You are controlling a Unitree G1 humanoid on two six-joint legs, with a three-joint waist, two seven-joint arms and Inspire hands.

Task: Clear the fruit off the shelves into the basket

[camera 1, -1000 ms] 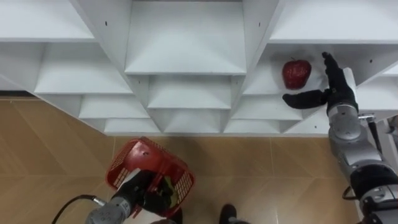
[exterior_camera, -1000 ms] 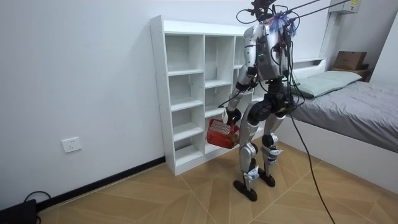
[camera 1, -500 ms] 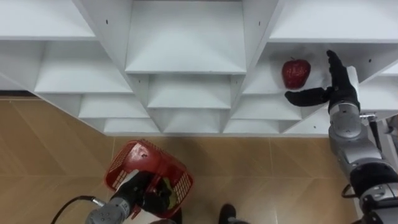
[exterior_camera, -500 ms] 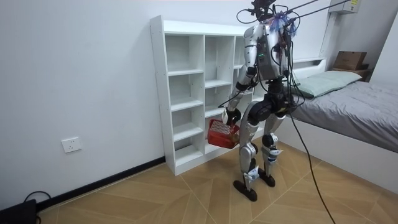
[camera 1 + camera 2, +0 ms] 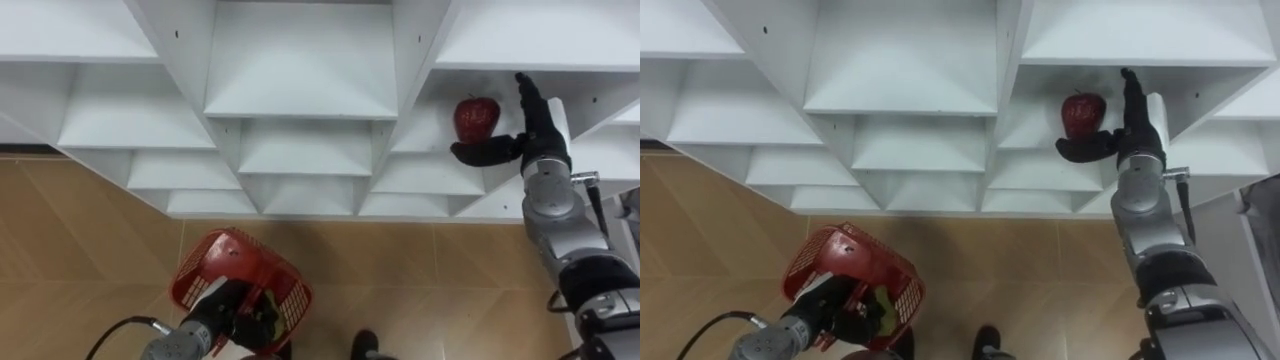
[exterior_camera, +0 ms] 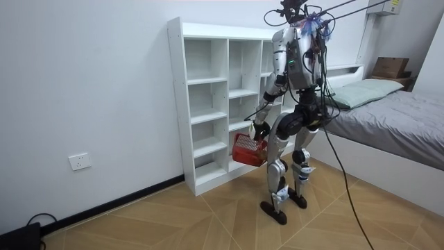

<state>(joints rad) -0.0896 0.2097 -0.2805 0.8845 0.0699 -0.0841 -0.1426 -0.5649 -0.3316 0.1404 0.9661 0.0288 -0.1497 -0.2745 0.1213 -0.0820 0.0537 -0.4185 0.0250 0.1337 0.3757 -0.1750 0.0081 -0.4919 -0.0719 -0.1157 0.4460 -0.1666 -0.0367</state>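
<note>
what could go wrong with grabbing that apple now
1. The right hand is open, thumb just under the apple and fingers to its right, not curled round it. A nudge might roll the apple deeper into the shelf or off its front edge.
2. The basket hangs low in the left hand, well below and to the left of the apple. A weak grip on the way over could drop the fruit on the floor.

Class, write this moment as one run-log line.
stance: standing at closet | left hand: shut on basket | right hand: open beside apple | apple: in closet, not yet grasped
</note>
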